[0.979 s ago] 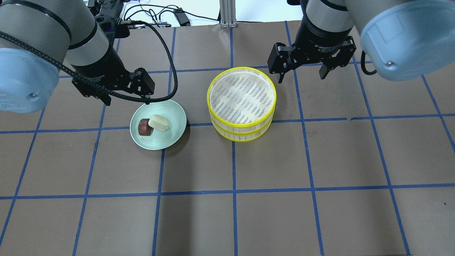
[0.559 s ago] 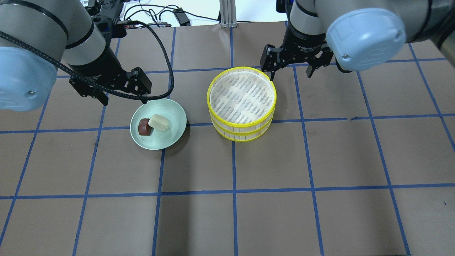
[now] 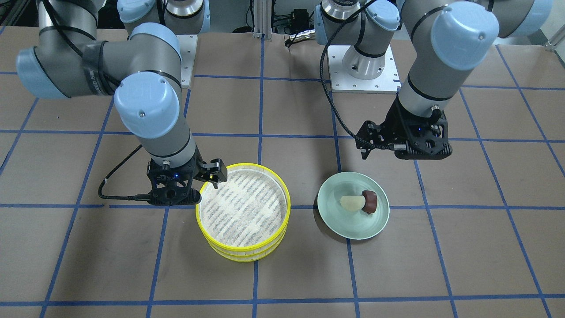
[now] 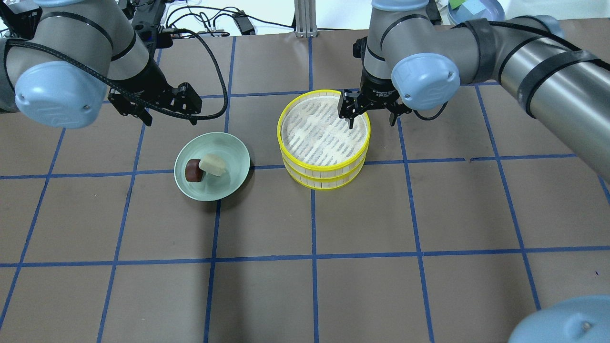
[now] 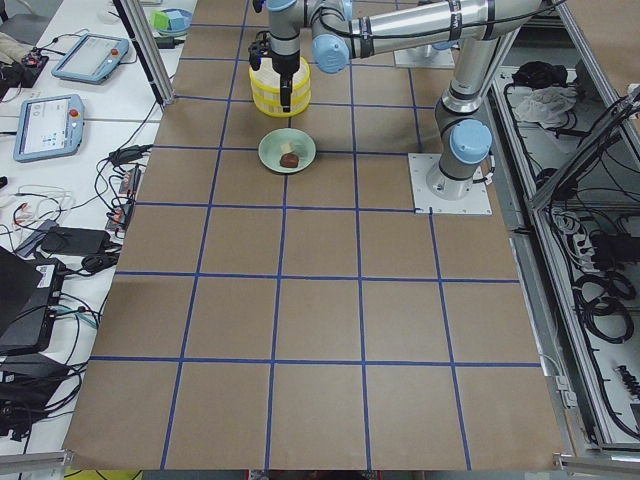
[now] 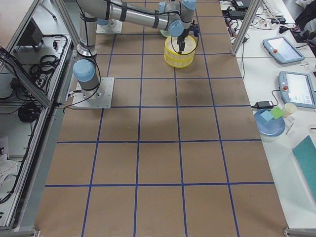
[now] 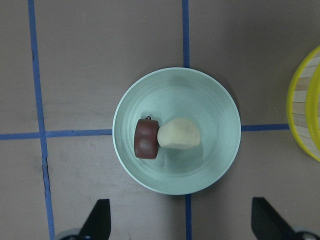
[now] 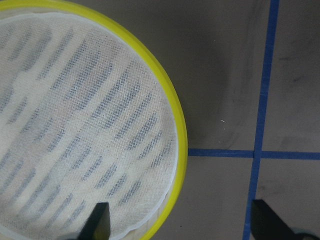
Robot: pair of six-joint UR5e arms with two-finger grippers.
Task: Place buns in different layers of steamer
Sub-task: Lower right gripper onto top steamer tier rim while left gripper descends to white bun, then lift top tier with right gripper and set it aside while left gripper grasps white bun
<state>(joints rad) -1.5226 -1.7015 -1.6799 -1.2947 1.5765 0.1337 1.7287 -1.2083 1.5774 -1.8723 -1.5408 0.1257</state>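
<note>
Brown table (image 4: 362, 295), right gripper (image 4: 371, 123) now above rim of steamer (image 4: 324, 167)

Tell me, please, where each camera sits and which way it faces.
Front-facing: across the table, facing the robot, downward; right arm, left arm.
Overhead: behind the robot, looking forward and down; left tool, right tool.
Exterior left: table's left end, looking along it; left arm nearer.
Exterior right: opposite end; right arm nearer.
Left wrist: straight down on plate, cream bun, brown bun; fingertips show.
Right wrist: straight down on steamer rim; fingertips show.
Shared: both wrist views catch the steamer's rim.
</note>
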